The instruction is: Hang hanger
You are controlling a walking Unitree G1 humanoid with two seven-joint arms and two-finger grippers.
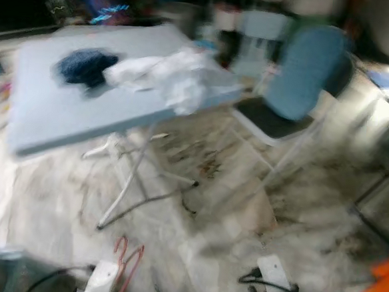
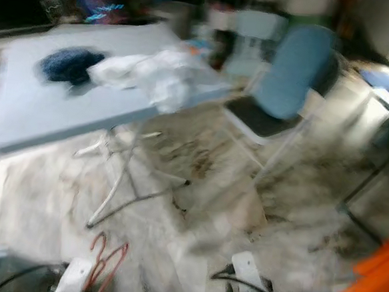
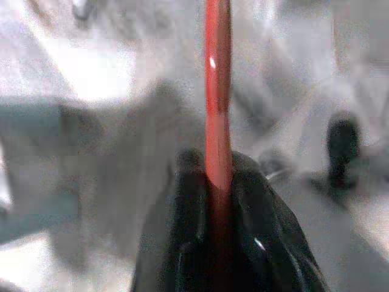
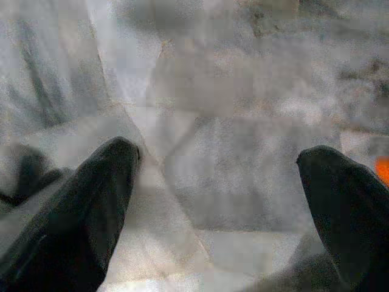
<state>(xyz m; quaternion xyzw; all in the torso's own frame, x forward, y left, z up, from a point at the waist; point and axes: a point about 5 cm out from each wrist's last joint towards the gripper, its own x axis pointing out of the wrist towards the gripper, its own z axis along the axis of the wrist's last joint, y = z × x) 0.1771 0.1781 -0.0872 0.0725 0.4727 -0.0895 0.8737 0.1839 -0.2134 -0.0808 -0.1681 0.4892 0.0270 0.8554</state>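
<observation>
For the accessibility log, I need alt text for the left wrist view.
The left gripper has its jaws closed on a red hanger, whose rod runs away from the camera. Behind it lies a blurred pale floor.

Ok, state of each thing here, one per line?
Red hanger: clamped in the left claw, held low.
Right claw: open, holding nothing, over the floor.
White cloth: crumpled on the folding table, part over its edge.
Dark garment: bunched on the table.
Blue chair: upright, unoccupied.
</observation>
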